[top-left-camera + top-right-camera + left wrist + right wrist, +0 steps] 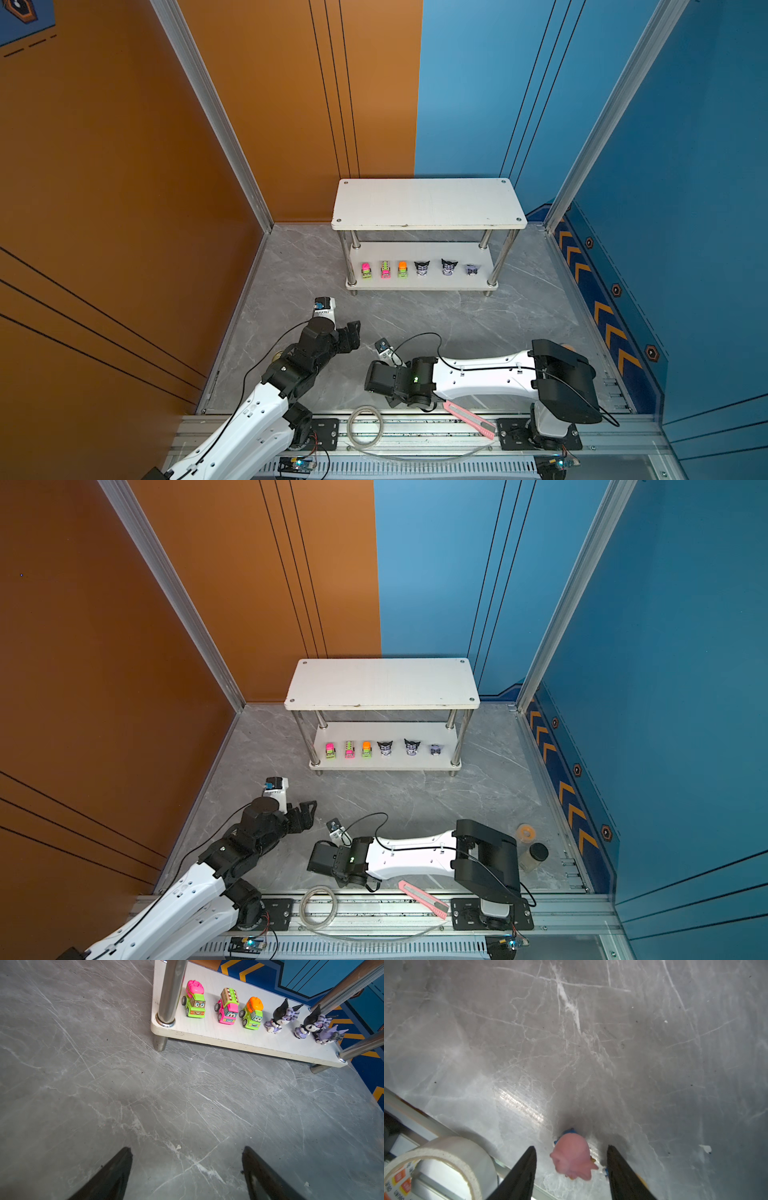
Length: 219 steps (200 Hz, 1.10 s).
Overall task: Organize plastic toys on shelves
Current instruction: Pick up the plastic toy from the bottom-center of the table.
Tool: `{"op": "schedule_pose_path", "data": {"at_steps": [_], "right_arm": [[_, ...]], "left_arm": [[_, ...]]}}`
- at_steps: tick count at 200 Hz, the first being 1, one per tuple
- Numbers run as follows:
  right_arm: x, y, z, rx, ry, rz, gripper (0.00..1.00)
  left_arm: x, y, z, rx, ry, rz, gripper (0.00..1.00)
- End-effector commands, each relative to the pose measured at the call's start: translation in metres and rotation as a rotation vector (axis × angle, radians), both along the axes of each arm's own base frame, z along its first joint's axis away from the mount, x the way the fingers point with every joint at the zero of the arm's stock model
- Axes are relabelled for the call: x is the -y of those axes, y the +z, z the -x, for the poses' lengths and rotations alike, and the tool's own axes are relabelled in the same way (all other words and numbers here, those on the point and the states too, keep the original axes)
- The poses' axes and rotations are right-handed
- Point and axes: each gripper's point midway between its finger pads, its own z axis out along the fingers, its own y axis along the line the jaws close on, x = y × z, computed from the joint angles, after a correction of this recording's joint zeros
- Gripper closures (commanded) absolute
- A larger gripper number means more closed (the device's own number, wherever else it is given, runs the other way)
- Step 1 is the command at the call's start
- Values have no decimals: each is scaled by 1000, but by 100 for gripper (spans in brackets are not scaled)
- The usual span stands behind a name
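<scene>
**Right gripper** [571, 1146]: The jaws stood apart and pointed down at the grey marbled tabletop [591, 1043]. A pink-hatted figurine [572, 1157] stood on the tabletop directly between the two fingers [521, 1172]. A strip of tabletop showed on either side of it, so neither finger touched it. The jaws straddled the toy without clamping it. A roll of tape [436, 1163] sat outside one finger, clear of the figurine.

**Left gripper** [186, 1147]: The jaws were wide apart, with only tabletop between them.

**Shelves** [382, 683]: The rack stood well ahead of the left jaws and off to their right.
- Six toys were lined up along its lower board [228, 1034].
- Three neon trucks [227, 1006] occupied the end nearer the left jaws, each on its wheels with its front turned toward those jaws.
- Three black-purple figurines [279, 1016] continued the row toward the far end.
- The first two figurines stood upright. The pose of the last could not be made out.

**Other items:** In both top views a pink utility knife [469, 419] lay behind the right jaws, slanting from the tabletop's edge onto the metal rail on the robot's side. The roll of tape lay on the same rail, also behind the right jaws. Both were well apart from the figurine.
</scene>
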Motion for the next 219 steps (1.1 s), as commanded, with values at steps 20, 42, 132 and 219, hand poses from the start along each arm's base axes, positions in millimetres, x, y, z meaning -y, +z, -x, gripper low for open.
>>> {"op": "schedule_pose_path", "data": {"at_steps": [20, 42, 132, 219], "right_arm": [[3, -15, 5, -52, -22, 11, 50], [3, -19, 8, -67, -27, 15, 54], [2, -15, 1, -79, -40, 8, 75], [1, 96, -45, -33, 9, -122, 77]], "left_arm": [[-6, -6, -1, -6, 23, -5, 15], [-6, -6, -1, -6, 24, -7, 15], [-8, -4, 2, 6, 26, -4, 15], [-14, -2, 5, 17, 35, 1, 15]]}}
